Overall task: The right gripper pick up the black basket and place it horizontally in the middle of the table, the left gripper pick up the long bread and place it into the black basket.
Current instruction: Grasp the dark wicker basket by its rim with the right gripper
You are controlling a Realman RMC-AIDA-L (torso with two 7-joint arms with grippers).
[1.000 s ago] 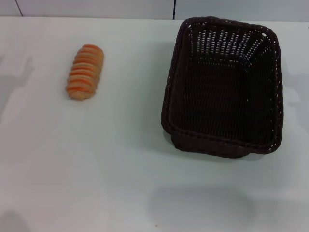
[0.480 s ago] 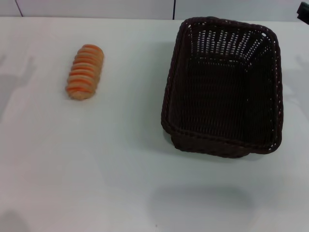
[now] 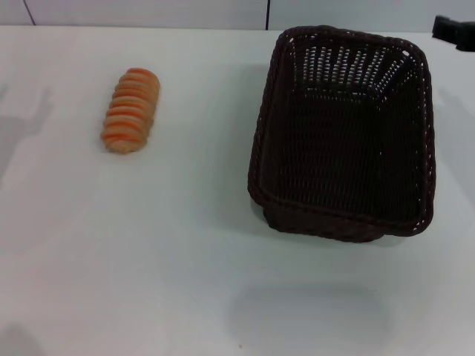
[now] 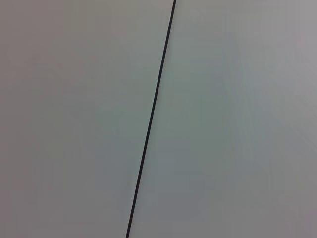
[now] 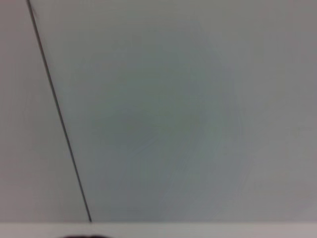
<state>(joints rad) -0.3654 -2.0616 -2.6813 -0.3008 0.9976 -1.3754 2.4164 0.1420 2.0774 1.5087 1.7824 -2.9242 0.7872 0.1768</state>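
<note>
Right pincer (image 3: pixel 454 31) has edged in beyond black basket (image 3: pixel 343 133).

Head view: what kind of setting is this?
Probably a lab test bench: a bare white table against a plain panelled wall, with only a black basket and a long bread laid out.

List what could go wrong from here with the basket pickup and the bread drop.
1. The right gripper is only just in view at the far right edge, beyond the black basket; a poor approach might knock the rim rather than grasp it.
2. The basket is large, so a one-sided grip could let it tilt or slip.
3. The long bread lies well apart on the table, and a careless basket move could bump it.
</note>
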